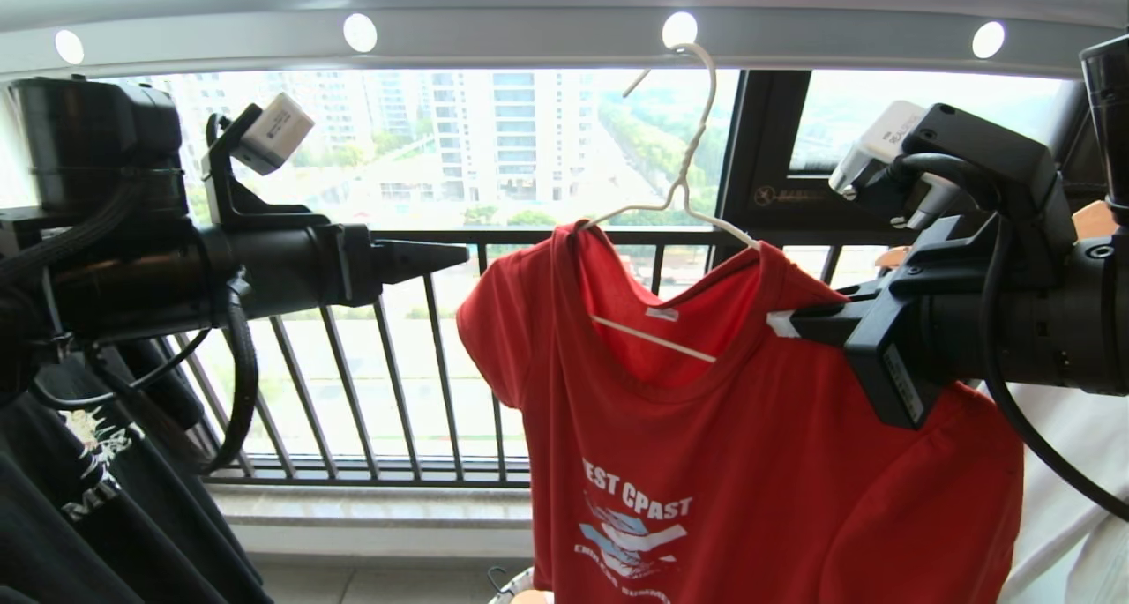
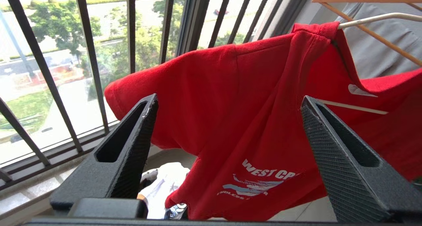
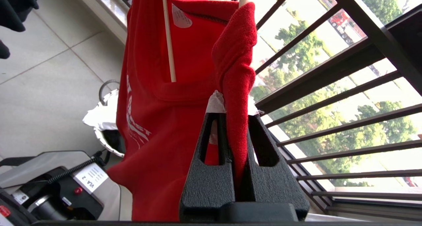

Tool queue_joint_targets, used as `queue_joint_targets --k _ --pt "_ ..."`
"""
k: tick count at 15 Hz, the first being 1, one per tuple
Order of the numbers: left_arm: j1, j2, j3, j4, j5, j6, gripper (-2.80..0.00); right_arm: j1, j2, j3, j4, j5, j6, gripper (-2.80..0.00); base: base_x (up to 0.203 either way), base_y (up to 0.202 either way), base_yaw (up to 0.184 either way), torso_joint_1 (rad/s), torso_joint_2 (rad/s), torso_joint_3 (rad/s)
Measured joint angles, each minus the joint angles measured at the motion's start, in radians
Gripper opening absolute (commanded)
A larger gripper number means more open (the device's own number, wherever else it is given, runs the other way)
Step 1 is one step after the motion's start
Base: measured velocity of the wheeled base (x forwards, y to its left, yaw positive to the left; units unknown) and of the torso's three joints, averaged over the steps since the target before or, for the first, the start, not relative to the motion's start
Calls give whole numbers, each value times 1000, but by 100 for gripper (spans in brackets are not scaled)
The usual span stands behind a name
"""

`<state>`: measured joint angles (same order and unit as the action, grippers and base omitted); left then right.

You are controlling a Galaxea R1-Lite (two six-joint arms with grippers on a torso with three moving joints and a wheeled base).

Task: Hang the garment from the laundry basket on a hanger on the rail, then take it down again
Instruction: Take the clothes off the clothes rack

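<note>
Your right gripper (image 3: 235,120) is clenching the garment (image 1: 706,428) at its shoulder; your left gripper (image 2: 227,120), released, is hanging just beside the sleeve.

Grey rail (image 1: 529,35) (w/ round holes) carries wire hanger (image 1: 684,181) w/ red T-shirt (image 1: 706,428).

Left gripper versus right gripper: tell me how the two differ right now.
The left gripper has its jaws spread wide and holds nothing; the right gripper has its jaws shut on the red T-shirt. The left gripper stands clear of the shirt, to its left; the right gripper pinches the shirt's shoulder by the white hanger. Both are black, level, pointing inward toward the shirt.
</note>
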<state>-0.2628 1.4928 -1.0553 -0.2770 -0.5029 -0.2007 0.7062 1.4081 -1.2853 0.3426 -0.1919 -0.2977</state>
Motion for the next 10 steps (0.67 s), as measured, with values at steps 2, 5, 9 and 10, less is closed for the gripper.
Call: queue_joint_targets --k 2,5,9,10 --pt "150 4 3 -1 -227 7 0 0 0 0 0 8 -8 -280 0 0 0 0 0 0" --pt "323 61 -5 -1 -581 117 0 -1 -1 -1 1 29 -25 -280 0 0 0 0 0 0" --pt "358 196 -43 1 -702 331 0 -1 1 -3 2 56 -28 -280 0 0 0 0 0 0" --pt "352 231 -55 0 -703 386 0 0 4 -6 1 56 -28 -280 0 0 0 0 0 0"
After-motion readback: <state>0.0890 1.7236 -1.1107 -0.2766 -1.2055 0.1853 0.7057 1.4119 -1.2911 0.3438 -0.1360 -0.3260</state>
